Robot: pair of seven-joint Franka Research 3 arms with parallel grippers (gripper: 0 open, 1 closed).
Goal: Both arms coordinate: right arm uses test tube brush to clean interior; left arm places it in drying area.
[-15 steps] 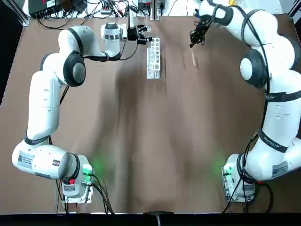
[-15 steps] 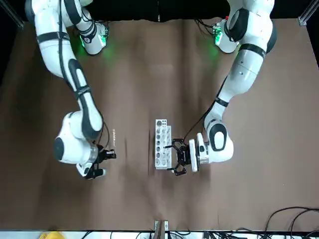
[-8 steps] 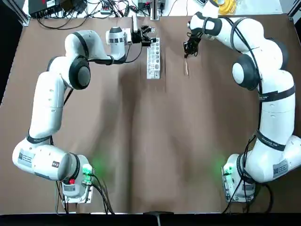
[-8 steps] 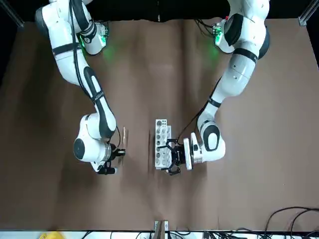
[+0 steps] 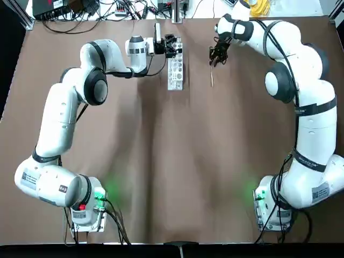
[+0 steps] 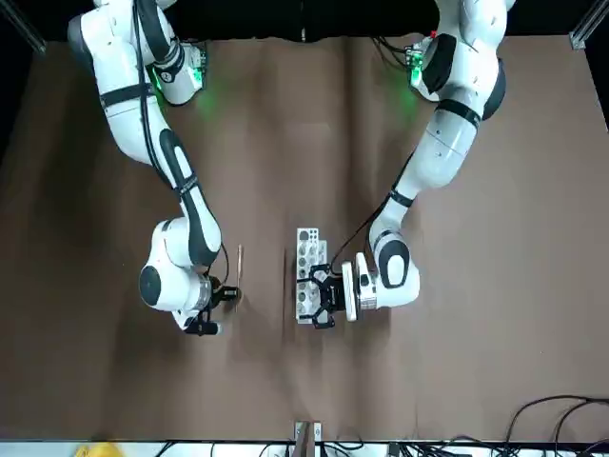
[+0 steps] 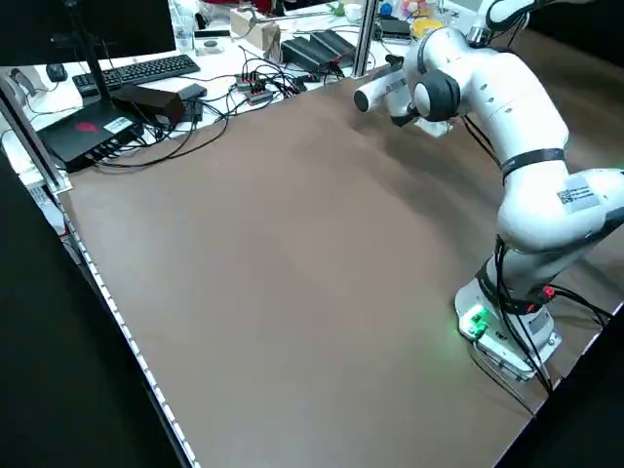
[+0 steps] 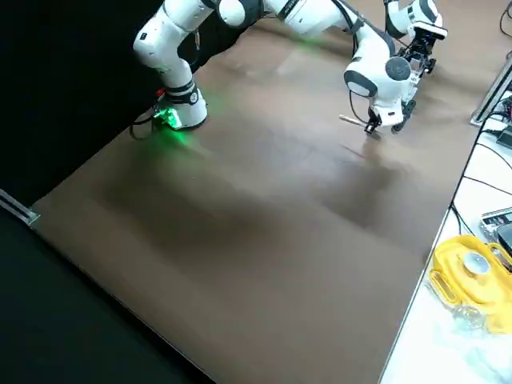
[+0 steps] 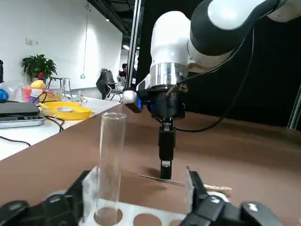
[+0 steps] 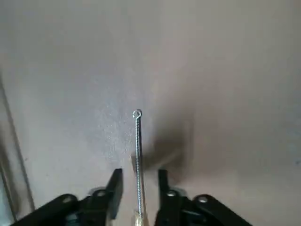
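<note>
Lying flat on the brown table [image 5: 177, 161], the test tube brush [image 5: 212, 78] sits a little to the right of the white drying area [image 5: 175, 72], the 2 apart. The right gripper [image 5: 217, 56] hangs over the far end of the brush; in the right wrist view the thin wire [image 10: 137, 155] runs between its 2 fingers [image 10: 114, 188], which stand slightly apart on either side of it without clearly pinching it. In the front view that gripper [image 6: 215, 303] is low, just beside the brush [image 6: 240, 262]. The left gripper [image 5: 173, 45] is stretched out over the far end of the rack, and the front view shows it [image 6: 320, 295] right at the rack [image 6: 308, 269]. From the left wrist a clear glass tube [image 9: 109, 169] stands upright in a rack hole between its fingers [image 9: 87, 188], which are spread wide and stand clear of the glass on both sides. Beyond the tube, the right gripper [image 9: 165, 175] points down at the table
</note>
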